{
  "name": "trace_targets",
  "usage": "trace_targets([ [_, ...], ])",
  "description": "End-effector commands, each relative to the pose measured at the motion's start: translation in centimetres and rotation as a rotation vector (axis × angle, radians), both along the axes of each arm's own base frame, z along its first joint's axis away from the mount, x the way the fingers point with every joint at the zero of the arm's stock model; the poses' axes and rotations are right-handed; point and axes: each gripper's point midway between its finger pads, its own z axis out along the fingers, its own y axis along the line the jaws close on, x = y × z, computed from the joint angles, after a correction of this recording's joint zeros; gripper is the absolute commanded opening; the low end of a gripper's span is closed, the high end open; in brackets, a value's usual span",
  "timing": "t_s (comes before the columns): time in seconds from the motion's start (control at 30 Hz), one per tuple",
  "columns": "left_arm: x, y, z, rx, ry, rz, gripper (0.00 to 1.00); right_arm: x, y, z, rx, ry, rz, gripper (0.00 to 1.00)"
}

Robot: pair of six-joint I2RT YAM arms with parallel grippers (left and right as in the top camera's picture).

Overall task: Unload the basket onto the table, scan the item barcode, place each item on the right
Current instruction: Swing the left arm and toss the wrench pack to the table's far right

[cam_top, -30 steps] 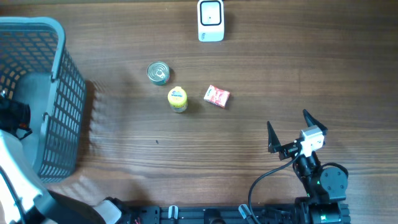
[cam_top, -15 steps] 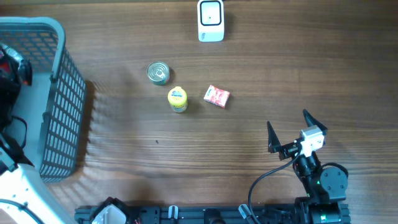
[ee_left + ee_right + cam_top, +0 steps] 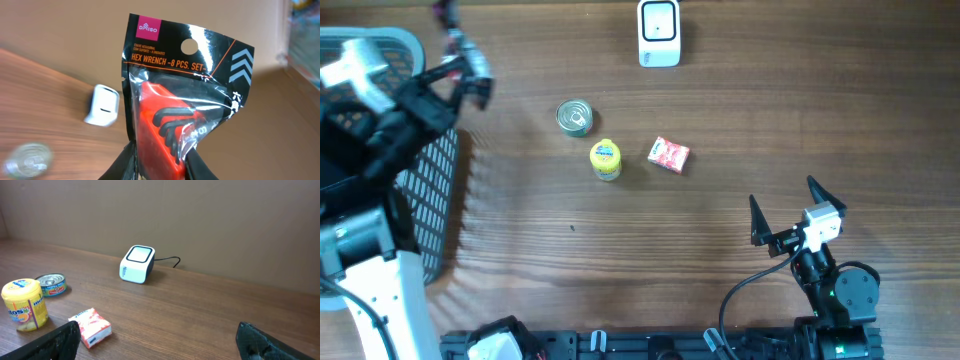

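My left gripper [image 3: 160, 161] is shut on the lower end of a black and clear packet holding a red hex wrench set [image 3: 180, 100]; the printed front faces the wrist camera. From overhead the left gripper [image 3: 470, 75] hangs above the basket's far right corner, blurred, with the packet [image 3: 453, 38] only partly visible. The white barcode scanner [image 3: 659, 33] stands at the far edge of the table, seen behind the packet as scanner [image 3: 102, 105] and ahead of the right arm as scanner [image 3: 137, 264]. My right gripper [image 3: 785, 210] rests open and empty near the front right, jaws wide in the right gripper [image 3: 160, 340] view.
A grey mesh basket [image 3: 440, 200] stands at the left edge under the left arm. A tin can [image 3: 575, 117], a yellow-lidded jar [image 3: 605, 159] and a small red and white packet [image 3: 669, 154] lie mid-table, in front of the scanner.
The left arm has come up out of the basket and swung right toward the far side, carrying the hex wrench packet. The right arm has not moved.
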Motion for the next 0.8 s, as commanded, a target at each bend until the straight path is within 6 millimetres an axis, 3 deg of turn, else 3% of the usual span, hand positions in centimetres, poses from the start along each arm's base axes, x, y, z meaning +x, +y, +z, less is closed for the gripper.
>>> trace_targets([
  [0.0,-1.2,-5.0,2.5,-0.032,-0.055,-0.172,0.17,0.0,-0.1,0.0,0.010,0.000,-0.008,1.00],
  [0.17,-2.8,-8.6,6.1,-0.081,-0.171,-0.325,0.15,0.0,-0.1,0.0,0.010,0.000,-0.008,1.00],
  [0.43,-4.5,-9.1,11.5,-0.061,-0.430,-0.368,0.16,0.0,-0.1,0.0,0.010,0.000,-0.008,1.00],
  [0.6,-2.7,-8.8,10.0,-0.083,-0.362,-0.360,0.17,0.0,-0.1,0.0,0.010,0.000,-0.008,1.00],
  [0.77,-0.2,-8.4,7.9,-0.104,-0.297,-0.355,0.25,0.0,-0.1,0.0,0.010,0.000,-0.008,1.00],
])
